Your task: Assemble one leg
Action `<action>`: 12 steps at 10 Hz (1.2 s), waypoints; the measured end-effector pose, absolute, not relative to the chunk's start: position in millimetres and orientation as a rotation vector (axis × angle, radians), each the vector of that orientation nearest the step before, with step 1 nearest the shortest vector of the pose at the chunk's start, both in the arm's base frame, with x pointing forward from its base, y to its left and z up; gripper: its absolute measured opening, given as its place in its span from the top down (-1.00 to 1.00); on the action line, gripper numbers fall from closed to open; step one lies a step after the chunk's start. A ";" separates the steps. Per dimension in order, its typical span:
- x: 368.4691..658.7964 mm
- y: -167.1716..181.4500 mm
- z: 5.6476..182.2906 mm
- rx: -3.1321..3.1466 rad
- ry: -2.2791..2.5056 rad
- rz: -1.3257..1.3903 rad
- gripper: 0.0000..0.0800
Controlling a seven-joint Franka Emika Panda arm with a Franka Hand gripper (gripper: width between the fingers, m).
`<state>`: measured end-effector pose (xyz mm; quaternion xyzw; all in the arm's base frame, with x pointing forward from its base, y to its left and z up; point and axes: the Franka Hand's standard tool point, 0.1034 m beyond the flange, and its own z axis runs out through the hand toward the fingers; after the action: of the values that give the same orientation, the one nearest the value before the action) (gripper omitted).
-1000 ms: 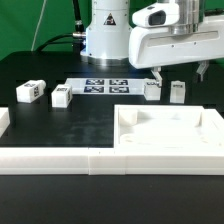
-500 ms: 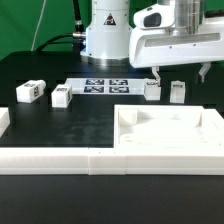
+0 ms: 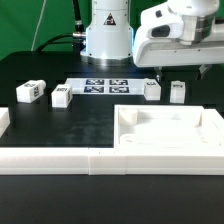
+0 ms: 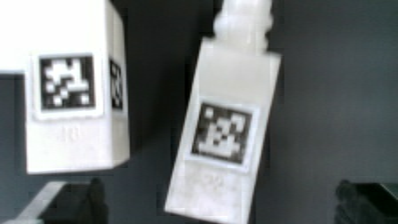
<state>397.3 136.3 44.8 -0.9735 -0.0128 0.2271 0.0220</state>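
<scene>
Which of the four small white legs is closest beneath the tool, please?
The leg farthest to the exterior view's right: it lies below the open tool, centred in the wrist view; its neighbour sits off to one side.

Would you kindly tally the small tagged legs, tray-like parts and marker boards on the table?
Legs: 4
Tray-like part: 1
Marker board: 1
Total: 6

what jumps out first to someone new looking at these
The big white tray-like part fills the front at the exterior view's right. Behind it the pincer hangs open above two small tagged legs, with two more legs at that view's left, beyond the marker board.
</scene>
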 end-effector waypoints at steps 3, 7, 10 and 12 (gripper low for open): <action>390.5 140.9 40.9 -2.943 -0.057 0.997 -0.62; 381.8 143.6 28.3 -2.784 -0.076 1.403 -0.62; 381.9 145.0 23.1 -2.792 -0.077 1.383 -0.62; 380.1 144.6 17.6 -2.789 -0.074 1.386 -0.62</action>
<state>380.1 144.6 17.6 -0.8952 -0.0239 0.4449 0.0129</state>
